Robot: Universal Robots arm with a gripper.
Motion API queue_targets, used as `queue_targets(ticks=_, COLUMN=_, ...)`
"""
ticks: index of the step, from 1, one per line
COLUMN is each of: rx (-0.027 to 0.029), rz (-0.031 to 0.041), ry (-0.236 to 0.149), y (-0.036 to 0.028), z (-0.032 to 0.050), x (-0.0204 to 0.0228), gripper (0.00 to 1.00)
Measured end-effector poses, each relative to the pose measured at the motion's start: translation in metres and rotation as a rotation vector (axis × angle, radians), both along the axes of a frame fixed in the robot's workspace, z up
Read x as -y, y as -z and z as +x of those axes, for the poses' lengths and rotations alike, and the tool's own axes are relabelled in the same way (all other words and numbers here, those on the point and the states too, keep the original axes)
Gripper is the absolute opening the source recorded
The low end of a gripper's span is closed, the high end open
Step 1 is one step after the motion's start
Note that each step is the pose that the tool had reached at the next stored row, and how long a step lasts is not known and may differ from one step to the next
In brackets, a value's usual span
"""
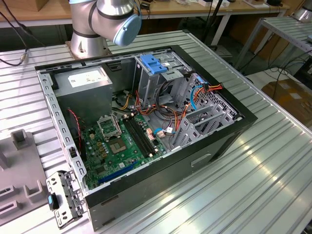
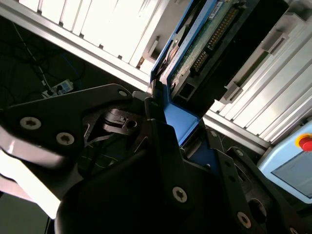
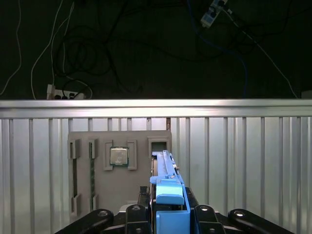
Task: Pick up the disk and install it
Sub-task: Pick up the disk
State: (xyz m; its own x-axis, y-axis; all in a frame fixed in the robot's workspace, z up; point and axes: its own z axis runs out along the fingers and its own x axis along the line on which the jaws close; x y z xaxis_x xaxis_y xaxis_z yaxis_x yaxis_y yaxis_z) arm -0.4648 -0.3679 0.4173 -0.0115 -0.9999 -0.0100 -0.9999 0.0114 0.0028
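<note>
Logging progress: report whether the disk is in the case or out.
Out: in the first wrist view the disk is clamped on edge in the end effector, over the table.

Exterior view overlooks computer case (image 1: 161,180); close wrist views share the disk (image 3: 168,192) (image 2: 197,46).

Plenty cropped or covered here
The arm (image 1: 105,19) runs off the exterior view's top edge and the grey fixture block (image 1: 17,170) is chopped by its left edge; in the first wrist view the disk (image 3: 167,183) sits edge-on, one end buried in the gripper (image 3: 169,215).
</note>
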Motion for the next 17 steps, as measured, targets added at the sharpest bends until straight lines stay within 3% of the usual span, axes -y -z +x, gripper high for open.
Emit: queue_targets(ticks=17, rx=0.0, rz=-0.0035, ry=0.0, y=-0.0115, z=0.0, x=0.0, gripper=0.37)
